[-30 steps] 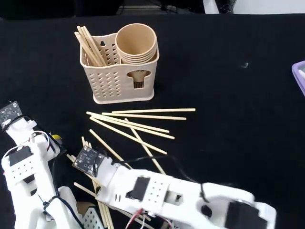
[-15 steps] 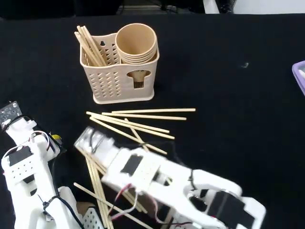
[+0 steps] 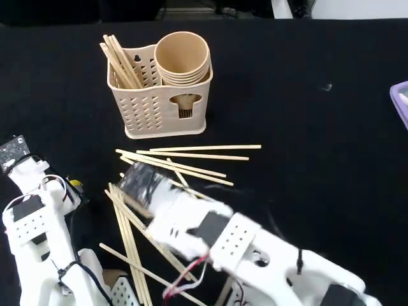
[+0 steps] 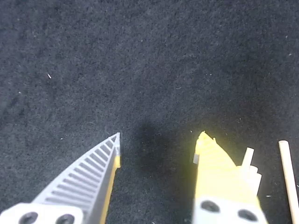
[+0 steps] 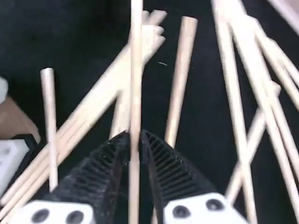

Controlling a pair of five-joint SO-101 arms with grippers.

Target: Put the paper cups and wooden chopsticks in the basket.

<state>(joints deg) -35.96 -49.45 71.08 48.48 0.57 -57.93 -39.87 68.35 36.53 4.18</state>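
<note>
The right arm slants low over loose chopsticks (image 3: 204, 148) on the table (image 3: 306, 127), the right hand (image 5: 135, 136) pinched tight on one chopstick (image 5: 135, 51). The left hand (image 4: 160, 137) hangs wide apart, holding nothing. The basket (image 3: 156, 111) stands beyond, holding paper cups (image 3: 183, 60).

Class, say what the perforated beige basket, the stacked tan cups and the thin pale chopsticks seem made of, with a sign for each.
Perforated beige basket: probably moulded plastic, matt; uniform punched holes.
Stacked tan cups: likely paper; thin matt walls, nested rims.
Thin pale chopsticks: apparently bare wood or bamboo; unvarnished, blunt-cut ends.
</note>
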